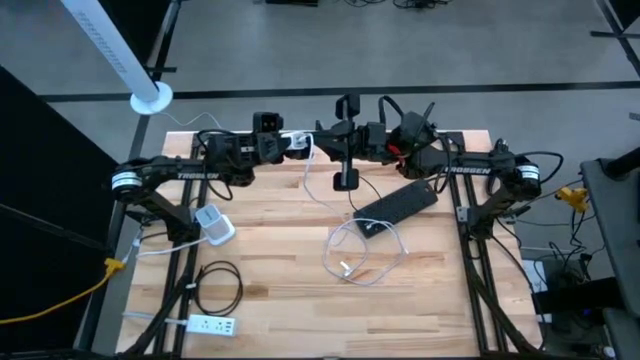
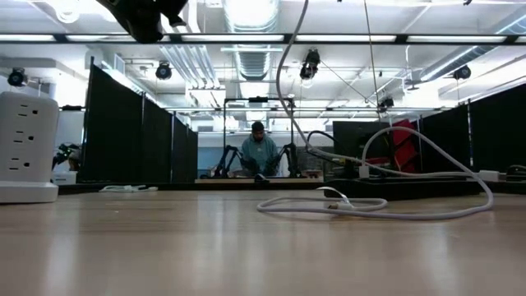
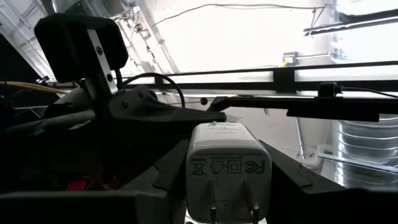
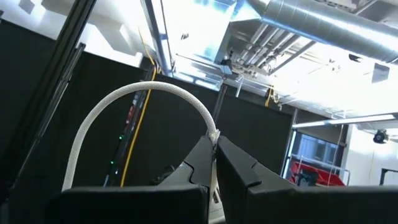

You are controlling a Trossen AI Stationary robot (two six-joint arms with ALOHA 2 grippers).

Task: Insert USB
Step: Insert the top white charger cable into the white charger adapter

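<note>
My left pincer (image 3: 227, 208) holds the white charger (image 3: 225, 171) between its fingers, prongs toward my wrist, raised above the worktop (image 1: 280, 250) at about 11 o'clock. My right pincer (image 4: 214, 155) is closed tight on the white USB cable (image 4: 134, 99), at 12 o'clock, just beside the charger
</note>
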